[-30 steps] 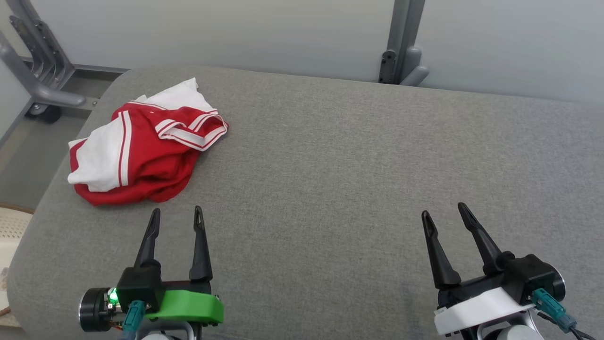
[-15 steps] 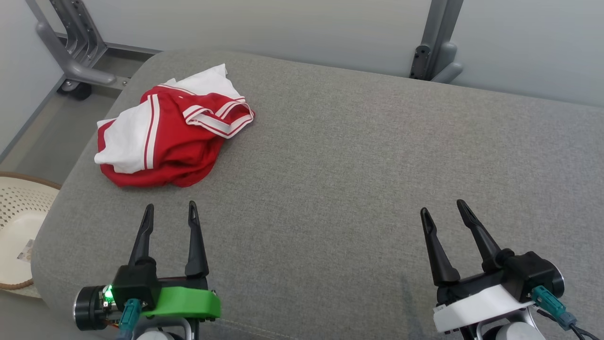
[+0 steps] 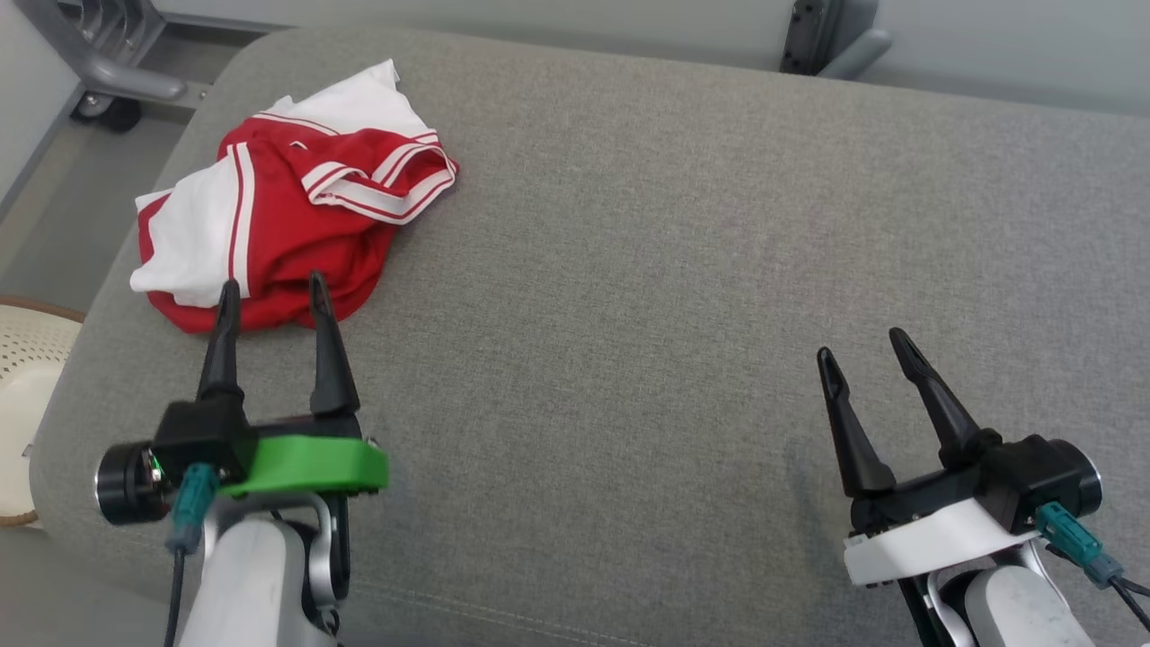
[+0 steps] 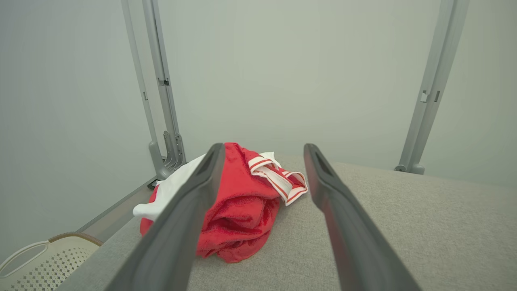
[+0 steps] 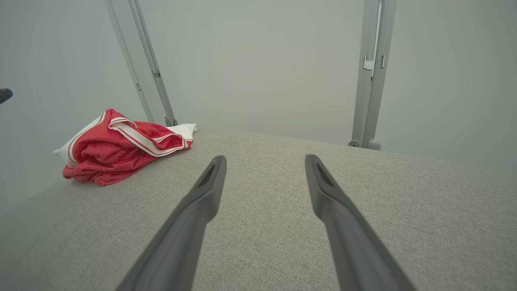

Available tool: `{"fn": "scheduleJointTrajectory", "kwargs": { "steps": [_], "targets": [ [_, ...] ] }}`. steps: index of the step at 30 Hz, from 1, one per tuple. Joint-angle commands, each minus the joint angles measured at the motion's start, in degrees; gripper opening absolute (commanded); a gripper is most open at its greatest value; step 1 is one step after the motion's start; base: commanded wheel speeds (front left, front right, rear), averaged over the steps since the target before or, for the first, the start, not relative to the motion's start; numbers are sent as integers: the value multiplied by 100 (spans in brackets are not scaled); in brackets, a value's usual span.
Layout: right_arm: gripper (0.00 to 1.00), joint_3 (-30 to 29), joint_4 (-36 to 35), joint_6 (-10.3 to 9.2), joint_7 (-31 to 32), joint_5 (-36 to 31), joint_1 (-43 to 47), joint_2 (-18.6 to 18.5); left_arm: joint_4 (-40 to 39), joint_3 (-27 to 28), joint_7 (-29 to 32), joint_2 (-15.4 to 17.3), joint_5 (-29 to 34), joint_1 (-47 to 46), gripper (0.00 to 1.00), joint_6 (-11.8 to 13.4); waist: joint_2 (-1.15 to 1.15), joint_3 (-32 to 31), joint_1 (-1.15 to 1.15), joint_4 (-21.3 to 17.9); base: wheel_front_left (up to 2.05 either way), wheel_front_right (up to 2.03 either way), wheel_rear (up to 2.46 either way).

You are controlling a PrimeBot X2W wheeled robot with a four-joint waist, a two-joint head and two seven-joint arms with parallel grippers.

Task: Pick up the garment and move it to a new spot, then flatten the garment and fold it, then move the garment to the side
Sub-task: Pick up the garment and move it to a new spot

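Near garment point(image 3: 296, 225), left tool point(image 3: 272, 281) (open, empty)

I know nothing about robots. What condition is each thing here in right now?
Garment: crumpled in a heap, not folded, lying at the far left corner of the grey cushion.
Left end effector: open, empty, fingertips at the garment's near edge.
Right end effector: open, empty, over bare cushion.
Basket: on the floor left of the cushion, partly out of frame, contents unclear.
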Motion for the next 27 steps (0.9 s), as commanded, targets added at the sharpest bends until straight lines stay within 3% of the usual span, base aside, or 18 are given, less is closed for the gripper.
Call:
{"fn": "scheduleJointTrajectory", "kwargs": {
  "steps": [1, 6, 16, 20, 27],
  "targets": [
    [100, -28, -41, 0, -19, -41, -142, -88, 132, 91, -13, 25, -41, -363, 100, -55, 0, 492, 0, -116, 0, 0, 0],
    [100, -24, -84, 0, -19, -88, -404, -270, 695, 381, -6, 24, 67, -1417, 100, -84, 0, 1049, 0, -167, 0, 0, 0],
    [100, 34, -108, 0, -19, -102, -760, -395, 2802, 978, -6, 205, 41, -3185, 100, 70, 0, 1579, 0, -385, 0, 0, 0],
    [100, 20, -127, 0, -19, -116, -804, -426, 3951, 1066, 341, 370, -83, -4041, 100, 111, 0, 1730, 0, -419, 0, 0, 0],
    [100, 84, -144, 0, -19, -136, -919, -522, 4998, 1146, 1069, 440, -323, -4784, 100, 102, 0, 1899, 0, -422, 0, 0, 0]
  ]
}}
